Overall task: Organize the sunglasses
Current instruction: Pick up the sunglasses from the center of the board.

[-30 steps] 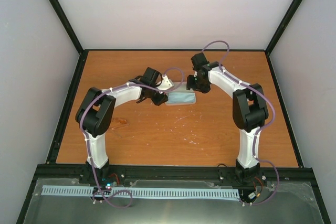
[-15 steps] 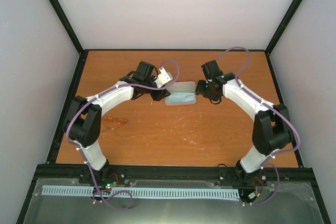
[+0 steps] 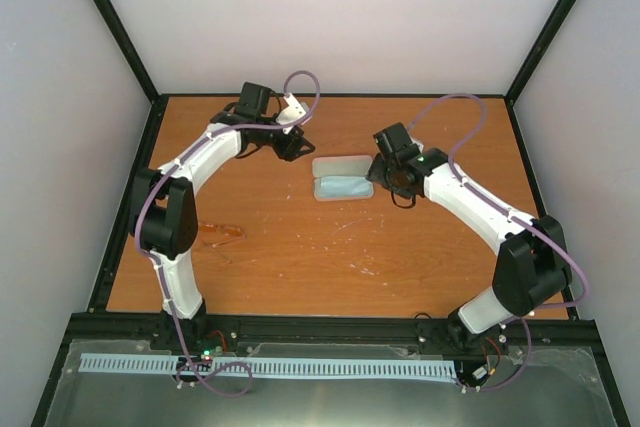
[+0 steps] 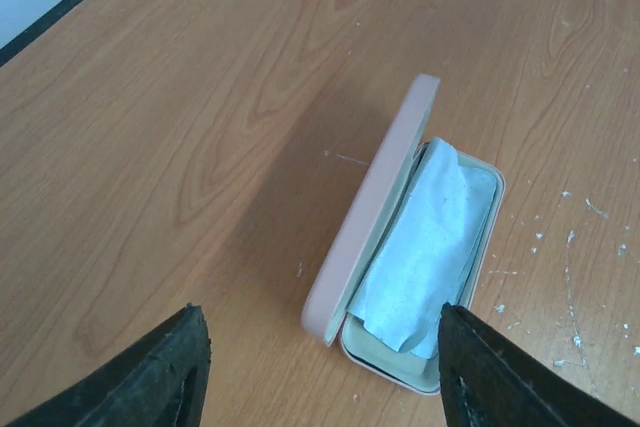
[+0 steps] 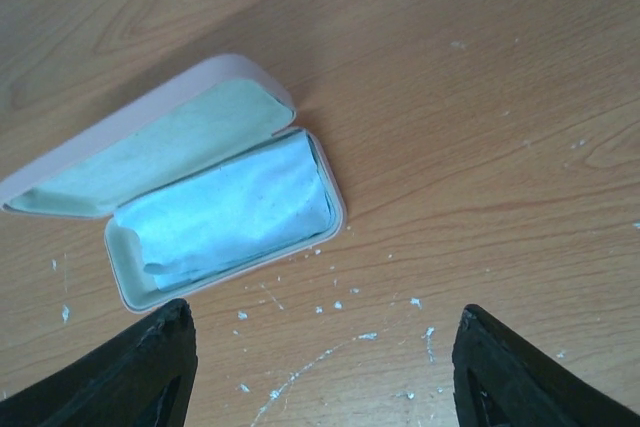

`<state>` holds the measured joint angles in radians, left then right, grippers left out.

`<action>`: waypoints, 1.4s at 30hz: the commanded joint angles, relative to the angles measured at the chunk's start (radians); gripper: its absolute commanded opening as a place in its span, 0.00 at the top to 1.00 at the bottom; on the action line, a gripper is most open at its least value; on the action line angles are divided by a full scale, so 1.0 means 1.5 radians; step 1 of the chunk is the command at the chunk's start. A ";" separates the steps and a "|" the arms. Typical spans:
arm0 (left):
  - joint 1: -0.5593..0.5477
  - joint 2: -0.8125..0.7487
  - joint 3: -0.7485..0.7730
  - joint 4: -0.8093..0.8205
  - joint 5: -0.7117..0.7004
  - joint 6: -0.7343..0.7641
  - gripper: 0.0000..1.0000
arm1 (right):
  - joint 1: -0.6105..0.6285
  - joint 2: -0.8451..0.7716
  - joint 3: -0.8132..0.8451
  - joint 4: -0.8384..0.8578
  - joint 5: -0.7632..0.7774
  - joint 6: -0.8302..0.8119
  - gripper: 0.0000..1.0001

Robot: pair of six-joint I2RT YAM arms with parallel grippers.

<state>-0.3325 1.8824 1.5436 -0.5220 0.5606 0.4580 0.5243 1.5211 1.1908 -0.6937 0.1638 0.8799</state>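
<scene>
The pink case (image 3: 343, 179) lies open at the table's middle back, its lid (image 4: 375, 212) raised, with the light blue cloth (image 4: 422, 247) folded inside. It also shows in the right wrist view (image 5: 325, 182), with the cloth (image 5: 230, 212) filling the tray. The sunglasses (image 3: 220, 234) show as a small amber patch on the table at the left, near the left arm, far from both grippers. My left gripper (image 3: 290, 147) is open and empty, back-left of the case (image 4: 320, 377). My right gripper (image 3: 383, 179) is open and empty at the case's right end (image 5: 320, 377).
The wooden table (image 3: 330, 267) is marked with white scratches and specks (image 5: 330, 347) in front of the case. A black frame rail (image 3: 330, 96) and white walls bound the table at the back and sides.
My left gripper has drawn away from the case's left end toward the back left. My right arm has swung outward and its gripper has risen beside the case's right end.
</scene>
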 commanded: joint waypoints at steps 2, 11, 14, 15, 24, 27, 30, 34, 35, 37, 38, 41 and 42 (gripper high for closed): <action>0.043 0.019 0.032 -0.018 0.075 -0.028 0.38 | 0.001 0.015 0.076 -0.082 0.053 0.024 0.32; 0.054 -0.058 -0.099 0.077 0.072 -0.017 0.40 | 0.005 0.025 0.099 -0.058 0.017 0.017 0.32; 0.054 -0.069 -0.123 0.099 0.065 -0.017 0.40 | 0.005 0.050 0.119 -0.073 0.013 -0.007 0.32; 0.054 -0.070 -0.125 0.103 0.062 -0.017 0.40 | 0.005 0.058 0.122 -0.072 0.010 -0.014 0.32; 0.054 -0.047 -0.110 0.131 0.050 -0.032 0.39 | 0.005 0.131 0.202 -0.081 0.013 -0.077 0.32; 0.054 -0.044 -0.114 0.134 0.048 -0.028 0.39 | 0.005 0.137 0.210 -0.077 0.012 -0.087 0.32; 0.054 -0.057 -0.127 0.131 0.027 -0.023 0.39 | 0.005 0.131 0.211 -0.083 0.016 -0.080 0.32; 0.054 -0.087 -0.171 0.127 0.023 -0.012 0.39 | 0.007 0.103 0.190 -0.077 0.024 -0.059 0.32; 0.054 -0.095 -0.181 0.127 0.023 -0.011 0.39 | 0.008 0.096 0.186 -0.075 0.024 -0.058 0.32; 0.054 -0.118 -0.201 0.128 0.017 -0.017 0.39 | 0.009 0.083 0.184 -0.070 0.025 -0.054 0.32; 0.054 -0.127 -0.208 0.124 0.014 -0.022 0.39 | 0.010 0.079 0.185 -0.068 0.024 -0.053 0.32; 0.057 -0.159 -0.226 0.101 0.009 -0.022 0.39 | 0.019 0.077 0.195 -0.057 0.028 -0.048 0.32; 0.062 -0.169 -0.236 0.097 0.008 -0.023 0.40 | 0.023 0.079 0.199 -0.053 0.030 -0.051 0.32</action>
<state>-0.2512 1.7134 1.2102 -0.3569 0.5797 0.4248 0.5331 1.6680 1.4715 -0.7948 0.1780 0.7883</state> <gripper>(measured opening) 0.605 0.679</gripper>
